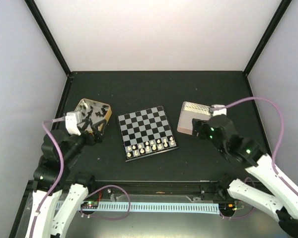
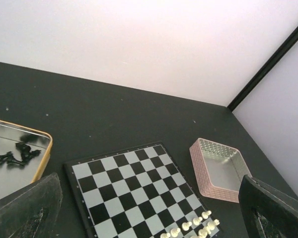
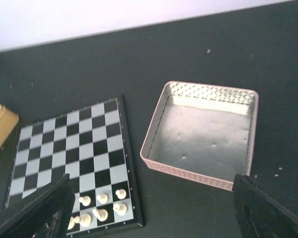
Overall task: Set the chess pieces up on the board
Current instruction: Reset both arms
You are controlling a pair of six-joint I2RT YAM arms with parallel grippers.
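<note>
Here, the board (image 1: 144, 124): lies flat near the middle of the dark table (image 1: 154, 84), turned slightly askew, between a gold-rimmed tin and a pink tray.
White pieces (image 1: 149, 146): stand upright on the board in the two rows nearest the arms, close together; their exact number is too small to tell from above.
Black pieces (image 2: 15, 156): lie loose inside the tin, off the board, several tipped on their sides in a small heap.
Tin (image 1: 108, 106): sits on the table to the left of the board, near it but apart, its shiny floor mirroring the black pieces.
Pink tray (image 3: 198, 173): sits to the right of the board, just beside it and not touching, its textured walls around a glossy floor.
Left hand (image 2: 149, 178): sits at the near edge of the tin in the overhead view; its dark fingers (image 2: 25, 213) are spread wide and grip nothing.
Right hand (image 3: 151, 177): sits at the near side of the pink tray; its fingers (image 3: 273, 213) are likewise spread wide, with nothing between them, and the board's near right corner and the tray show in the gap.
Height of both hands above the table: cannot be told.
</note>
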